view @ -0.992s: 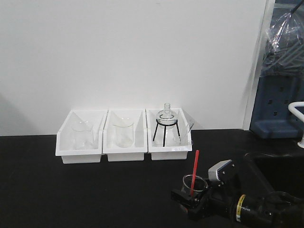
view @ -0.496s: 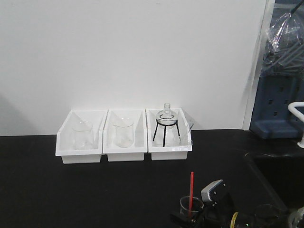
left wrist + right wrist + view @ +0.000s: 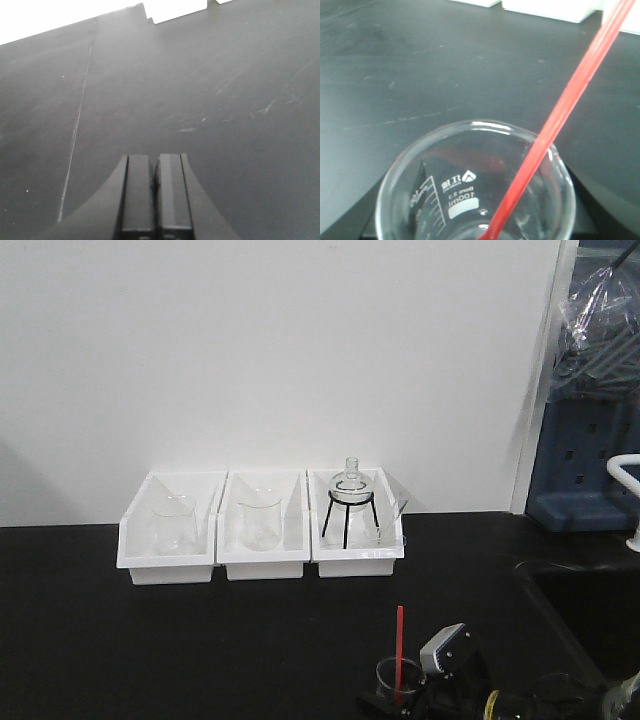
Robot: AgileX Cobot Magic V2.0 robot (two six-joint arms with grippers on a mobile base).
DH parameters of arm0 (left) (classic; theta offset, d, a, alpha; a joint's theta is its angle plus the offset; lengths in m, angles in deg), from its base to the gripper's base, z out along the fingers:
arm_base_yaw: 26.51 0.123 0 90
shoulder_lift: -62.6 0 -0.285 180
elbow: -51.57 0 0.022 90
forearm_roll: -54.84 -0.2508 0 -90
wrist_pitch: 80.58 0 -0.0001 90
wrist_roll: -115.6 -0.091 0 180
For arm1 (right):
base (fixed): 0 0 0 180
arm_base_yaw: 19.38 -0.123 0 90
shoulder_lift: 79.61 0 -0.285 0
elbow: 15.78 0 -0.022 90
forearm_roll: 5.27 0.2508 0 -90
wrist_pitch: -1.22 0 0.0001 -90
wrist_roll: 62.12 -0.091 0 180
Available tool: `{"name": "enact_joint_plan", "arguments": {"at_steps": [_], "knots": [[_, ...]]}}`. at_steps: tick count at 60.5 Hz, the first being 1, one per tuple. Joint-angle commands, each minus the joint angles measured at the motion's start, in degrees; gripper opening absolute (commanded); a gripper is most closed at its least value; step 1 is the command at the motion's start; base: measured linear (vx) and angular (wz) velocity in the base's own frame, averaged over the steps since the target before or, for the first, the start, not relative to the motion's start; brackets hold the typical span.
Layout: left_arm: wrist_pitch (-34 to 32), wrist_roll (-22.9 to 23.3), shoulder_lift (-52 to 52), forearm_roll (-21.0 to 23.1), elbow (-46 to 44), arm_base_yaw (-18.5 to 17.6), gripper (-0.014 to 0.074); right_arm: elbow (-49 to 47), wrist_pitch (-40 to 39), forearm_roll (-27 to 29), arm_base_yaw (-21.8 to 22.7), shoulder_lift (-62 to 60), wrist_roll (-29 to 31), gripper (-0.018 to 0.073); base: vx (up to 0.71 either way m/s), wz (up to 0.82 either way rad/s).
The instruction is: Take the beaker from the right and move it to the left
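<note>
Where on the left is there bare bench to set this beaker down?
Bare black bench lies left of the beaker held by the right gripper, in front of the three white bins. The left gripper hovers there, shut. The bins are occupied.

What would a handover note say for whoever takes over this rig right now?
Right gripper: shut on the beaker, red rod standing in it, low at the front right of the black table.
Left gripper: shut, holding nothing, over bare table.
Done: beaker grasped.
Left: carry it to the left side and set it down.
The three white bins at the back hold other glassware; not part of the job.
</note>
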Motion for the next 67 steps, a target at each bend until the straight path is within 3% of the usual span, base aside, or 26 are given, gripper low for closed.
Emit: {"name": "enact_joint_plan", "arguments": {"at_steps": [1,15,22,31,42,67], "knots": [[-4.4,0.1,0.4,0.0,1.1,-0.4,-0.0006,-1.1,-3.3,-0.7,0.0,-2.8,0.2,0.0288,0.00,0.00],[-4.4,0.1,0.4,0.0,1.1,-0.4,-0.0006,-1.1,-3.3,-2.0,0.0,-2.8,-0.4,0.0603,0.00,0.00],[-4.4,0.1,0.4,0.0,1.1,-0.4,-0.0006,-1.0,-2.8,-2.9,0.0,-3.5,-0.8,0.0679,0.00,0.00],[-4.4,0.1,0.4,0.0,1.1,-0.4,-0.0006,-0.9,3.6,-7.2,0.1,-6.9,-1.6,0.0678,0.00,0.00],[-4.4,0.1,0.4,0.0,1.1,-0.4,-0.0006,-0.9,11.5,-18.4,0.1,-11.8,-10.7,0.0650,0.00,0.00],[-4.4,0.1,0.4,0.0,1.1,-0.4,-0.0006,-0.9,16.7,-44.5,0.1,-22.0,-34.9,0.0566,0.00,0.00]]}}
